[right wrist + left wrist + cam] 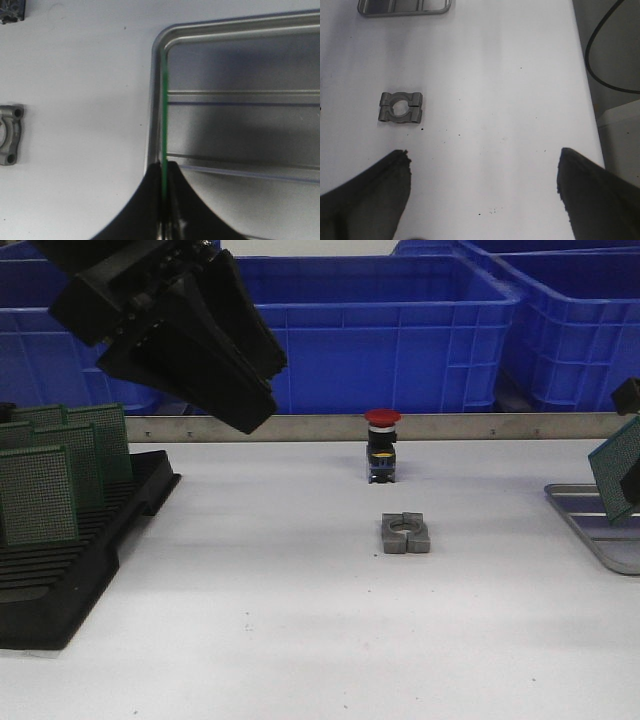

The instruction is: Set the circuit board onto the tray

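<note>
My right gripper [163, 165] is shut on a green circuit board [163, 110], seen edge-on in the right wrist view. It holds the board just above the left rim of the silver-grey ribbed tray [240, 65]. In the front view the board [618, 465] tilts at the far right edge over the tray [590, 525]; the gripper itself is mostly cut off there. My left gripper [235, 390] hangs high at the upper left, open and empty [482, 162]. The tray's corner also shows in the left wrist view [405, 7].
A black slotted rack [70, 560] with several green boards [60, 470] stands at the left. A red-capped push button [382, 445] and a grey metal clamp block [405, 533] sit mid-table. Blue crates [400, 330] line the back.
</note>
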Tool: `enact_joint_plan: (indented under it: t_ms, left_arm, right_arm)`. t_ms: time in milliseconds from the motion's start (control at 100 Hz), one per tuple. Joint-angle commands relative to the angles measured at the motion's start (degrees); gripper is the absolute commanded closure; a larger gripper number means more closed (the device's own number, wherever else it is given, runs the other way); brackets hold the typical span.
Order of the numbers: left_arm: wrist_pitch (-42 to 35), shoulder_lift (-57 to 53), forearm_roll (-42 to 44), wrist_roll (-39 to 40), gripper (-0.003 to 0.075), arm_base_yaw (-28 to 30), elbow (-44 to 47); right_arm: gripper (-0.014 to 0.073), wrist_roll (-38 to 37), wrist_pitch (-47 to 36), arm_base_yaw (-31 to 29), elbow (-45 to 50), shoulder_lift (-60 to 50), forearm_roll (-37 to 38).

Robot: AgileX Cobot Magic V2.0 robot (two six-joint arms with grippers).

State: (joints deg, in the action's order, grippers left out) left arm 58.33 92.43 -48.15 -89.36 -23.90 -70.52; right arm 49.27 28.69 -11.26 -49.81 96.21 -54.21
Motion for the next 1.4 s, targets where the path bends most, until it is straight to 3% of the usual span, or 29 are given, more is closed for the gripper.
enact_joint_plan:
  t_ms: [0,80,250,350,590,830,1160,1390]
  left_arm:
    - [-0.18,-2.09,-2.81,0.74,0.0156,-0.19,-1.83]
    - [-0.18,-2.09,-2.81,0.74,0.0156,-0.19,-1.83]
    - [-0.18,-2.09,-2.67,0.74,0.0156,-0.19,-1.83]
    - [-0.41,-2.09,-0.97,0.74,0.0156,-0.19,-1.83]
    - [-2.57,-2.09,12.51,3.75,0.0156,-0.19,-2.45]
    - [-3.74,-2.09,39.44,16.89,0.0156,0.40,-2.70]
    - [-4.94,-2.09,37.93,17.33,0.0156,10.66,-2.70]
    - [-5.42,-0.70,36.93,17.33,0.0156,13.55,-2.70]
  right_arm:
    - [0.0615,0.17,-0.92,-0.26,-1.94,-1.60,-1.69]
    - [0.0482,0.17,-2.31,-0.34,-1.94,-1.60,-1.69]
    - [0.0050,0.17,-5.07,-0.46,-1.94,-1.66,-0.85]
    - [-0.0066,0.17,-5.68,-0.46,-1.94,-1.66,-0.85]
    - [-0.0049,0.17,-5.15,-0.46,-1.94,-1.66,-0.85]
    - [-0.0049,0.17,-5.15,-0.46,-1.94,-1.66,-0.85]
    - [-0.0049,0.17,-5.15,-0.46,-1.94,-1.66,-0.85]
    - [-0.0049,0.17,-5.15,-0.46,-1.94,-1.66,-0.85]
